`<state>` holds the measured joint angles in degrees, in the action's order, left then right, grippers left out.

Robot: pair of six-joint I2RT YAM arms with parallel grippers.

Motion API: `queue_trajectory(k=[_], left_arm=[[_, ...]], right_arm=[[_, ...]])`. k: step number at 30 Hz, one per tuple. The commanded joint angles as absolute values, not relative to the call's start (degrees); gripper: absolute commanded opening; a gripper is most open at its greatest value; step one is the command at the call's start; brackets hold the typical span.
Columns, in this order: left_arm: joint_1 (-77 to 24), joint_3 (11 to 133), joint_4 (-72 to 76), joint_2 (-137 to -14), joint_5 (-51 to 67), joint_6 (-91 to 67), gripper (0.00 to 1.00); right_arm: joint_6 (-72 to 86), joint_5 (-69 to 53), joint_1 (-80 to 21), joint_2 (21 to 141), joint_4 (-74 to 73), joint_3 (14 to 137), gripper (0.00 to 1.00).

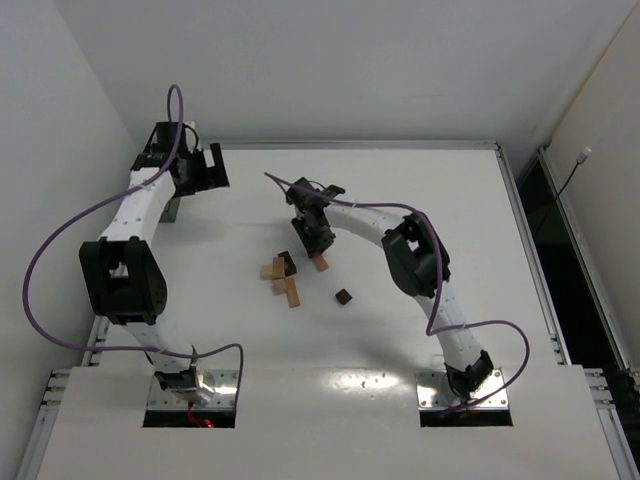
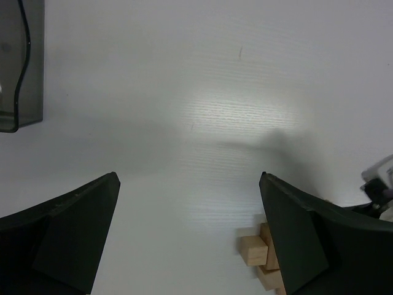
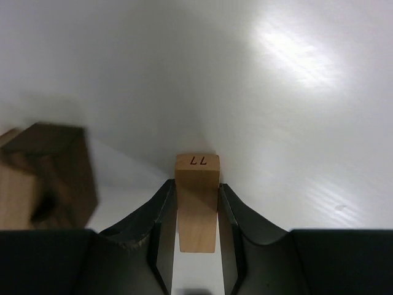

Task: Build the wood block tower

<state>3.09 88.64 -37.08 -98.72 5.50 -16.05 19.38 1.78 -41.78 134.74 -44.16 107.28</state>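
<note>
Right jaws are clamped shut on a light tan bar [image 3: 196,203], both fingers of the right gripper [image 3: 196,187] pressed on its long sides and the marked end sticking out past the tips. From the top camera I see that gripper near mid-table, pointing down, with the bar at its tip; I cannot tell if the bar touches the table [image 1: 420,180]. The wood block tower [image 1: 283,277] is just left of the gripper: a low cluster of tan bars with a dark brown block at its right side, hardly a stack. The right wrist camera shows that dark block blurred at its left edge. One loose dark cube [image 1: 343,296] lies apart on the near right of the cluster. Left jaws stand wide open with nothing between them; the left gripper [image 2: 188,178] hangs at the far left of the table over bare surface. A grey bin [image 2: 21,61] is at the upper left of its view, and tan blocks peek past its right finger.
</note>
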Motion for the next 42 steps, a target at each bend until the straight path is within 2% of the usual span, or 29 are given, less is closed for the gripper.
queue_trajectory(k=[1,8,24,27,28,29,30,31,34,40,42], left_arm=[[3.2,87.7,-34.5,-96.6,6.4,-18.2,0.97],[3.2,85.2,-33.3,-95.4,-1.2,-22.5,0.98],[2.6,84.0,-32.8,-94.9,-2.3,-23.0,0.98],[2.6,84.0,-32.8,-94.9,-2.3,-23.0,0.98],[2.6,84.0,-32.8,-95.4,-2.3,-23.0,0.98],[2.6,84.0,-32.8,-95.4,-2.3,-23.0,0.98],[2.6,84.0,-32.8,-95.4,-2.3,-23.0,0.98],[2.6,84.0,-32.8,-95.4,-2.3,-23.0,0.98],[2.6,84.0,-32.8,-95.4,-2.3,-23.0,0.98],[1.5,81.4,-31.6,-91.7,-3.8,-23.0,0.98],[0.8,79.2,-30.0,-88.9,-5.6,-23.0,0.98]], right_arm=[[22.8,9.5,-37.9,131.0,-43.2,109.2,0.0],[30.3,12.5,-34.5,131.6,-44.6,113.6,0.0],[36.9,11.7,-33.9,138.1,-46.3,114.6,0.0],[36.9,11.7,-33.9,138.7,-45.7,114.6,0.24],[36.4,10.7,-33.9,138.7,-45.7,114.6,0.39],[35.5,10.0,-33.9,138.7,-45.2,114.6,0.7],[35.0,10.0,-33.9,138.7,-45.2,114.6,0.91],[34.2,10.0,-33.9,137.8,-45.2,114.6,0.94],[32.9,10.0,-33.9,133.0,-43.2,112.5,0.98],[23.7,10.7,-35.1,116.1,-36.2,101.2,0.97],[19.4,10.1,-37.1,107.7,-35.4,95.3,0.91]])
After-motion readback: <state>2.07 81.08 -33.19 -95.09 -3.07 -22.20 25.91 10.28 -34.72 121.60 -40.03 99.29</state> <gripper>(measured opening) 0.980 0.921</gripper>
